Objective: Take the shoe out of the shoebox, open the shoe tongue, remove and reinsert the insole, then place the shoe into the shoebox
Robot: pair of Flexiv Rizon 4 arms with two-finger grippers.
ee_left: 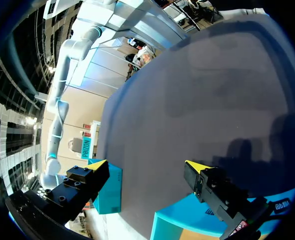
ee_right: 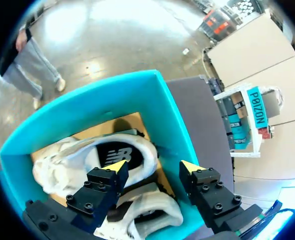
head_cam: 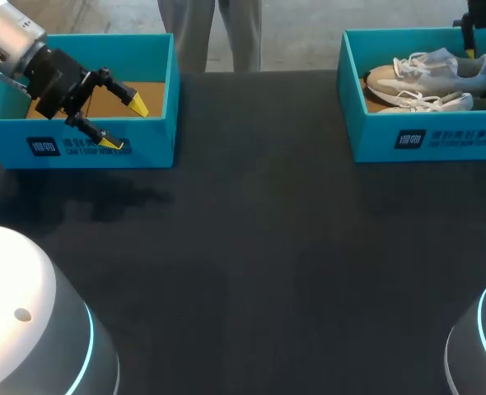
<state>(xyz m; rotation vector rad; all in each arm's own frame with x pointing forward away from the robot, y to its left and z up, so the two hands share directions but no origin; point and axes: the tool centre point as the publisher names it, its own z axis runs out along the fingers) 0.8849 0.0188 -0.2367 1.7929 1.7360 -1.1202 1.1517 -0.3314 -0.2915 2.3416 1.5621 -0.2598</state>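
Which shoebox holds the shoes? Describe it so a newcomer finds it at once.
On the dark table two teal boxes stand at the far corners. The shoebox meant is the right one, under the right gripper. Unlike the left box, bare brown inside, it holds two pale laced shoes.

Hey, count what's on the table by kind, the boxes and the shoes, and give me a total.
Teal shoeboxes: 2, the left shoebox and the right shoebox
Pale shoes: 2, the far shoe and the near shoe, both in the right shoebox
Total: 4
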